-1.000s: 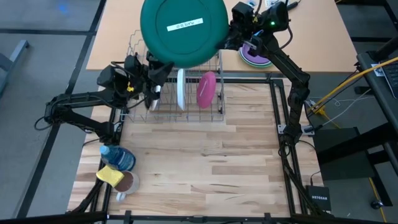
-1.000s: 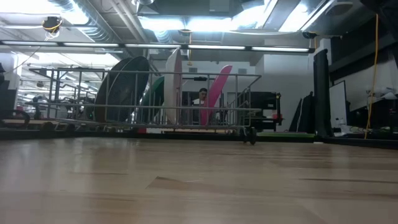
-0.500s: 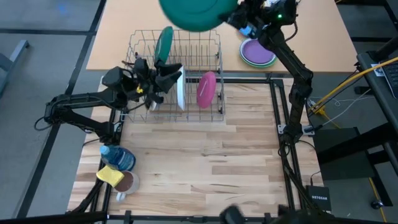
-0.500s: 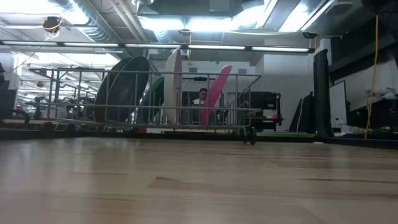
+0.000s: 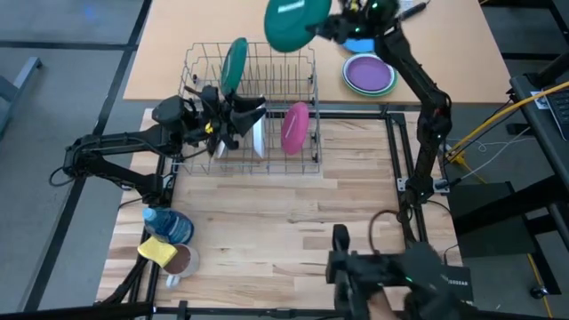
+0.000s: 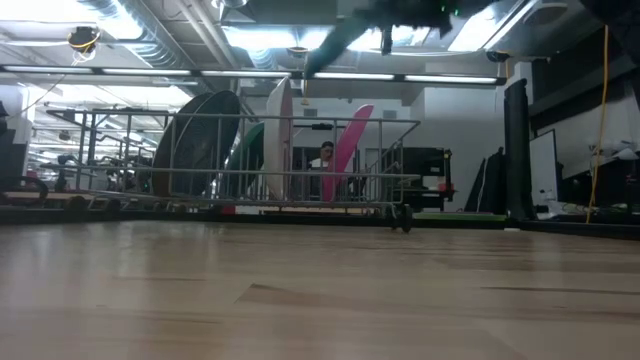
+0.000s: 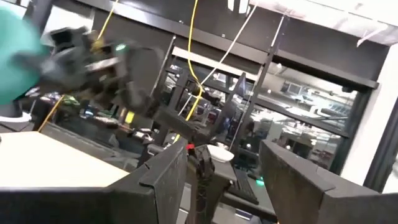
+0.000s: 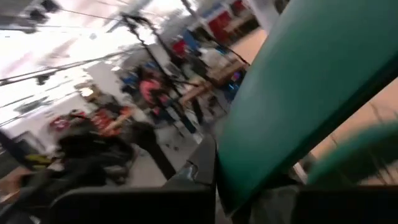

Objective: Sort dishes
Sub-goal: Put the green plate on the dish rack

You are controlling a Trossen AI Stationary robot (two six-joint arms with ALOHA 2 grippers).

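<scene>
Right hand (image 5: 322, 27) clamped on green plate (image 5: 289, 24) above dish rack (image 5: 252, 111), left hand (image 5: 238, 120) part open beside white plate (image 5: 258, 135), pink plate (image 5: 294, 127) racked

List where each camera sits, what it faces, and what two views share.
High: overhead, looking down on the dish rack and both arms.
Low: table height, facing the rack; an arm shows blurred at top.
Left wrist: past its open fingers toward the room.
Right wrist: fingers shut on the green plate.
High and right wrist share that plate.
</scene>
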